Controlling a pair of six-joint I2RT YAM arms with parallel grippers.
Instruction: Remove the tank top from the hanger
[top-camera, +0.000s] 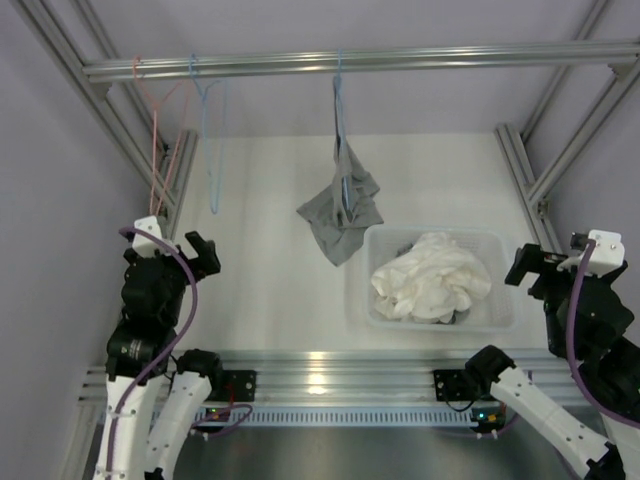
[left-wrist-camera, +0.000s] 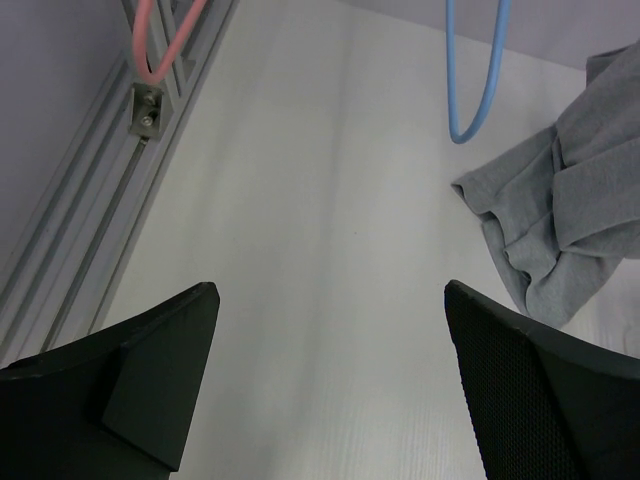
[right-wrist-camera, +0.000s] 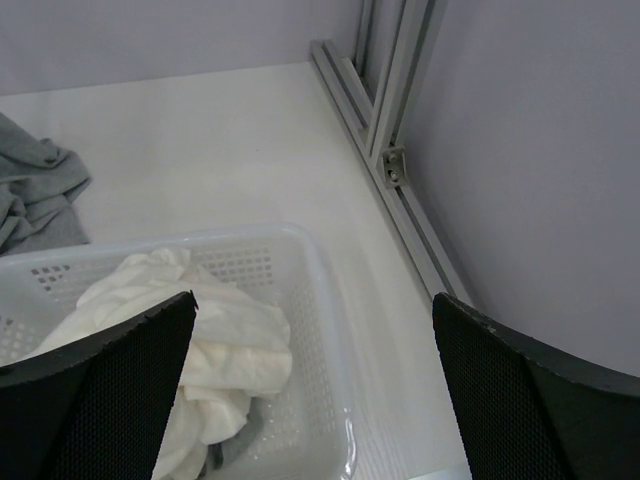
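much of the hanger (top-camera: 338, 110) hides within the grey tank top (top-camera: 340, 222)

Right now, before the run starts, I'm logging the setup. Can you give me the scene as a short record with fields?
garment: grey tank top, on the blue hanger
hanger support: rail, hooked near its middle
other hangers: empty blue hanger and pink hanger, towards the rail's left end
container: basket right of the garment, holding white cloth
left gripper: open, empty
right gripper: open, empty
status: not yet removed
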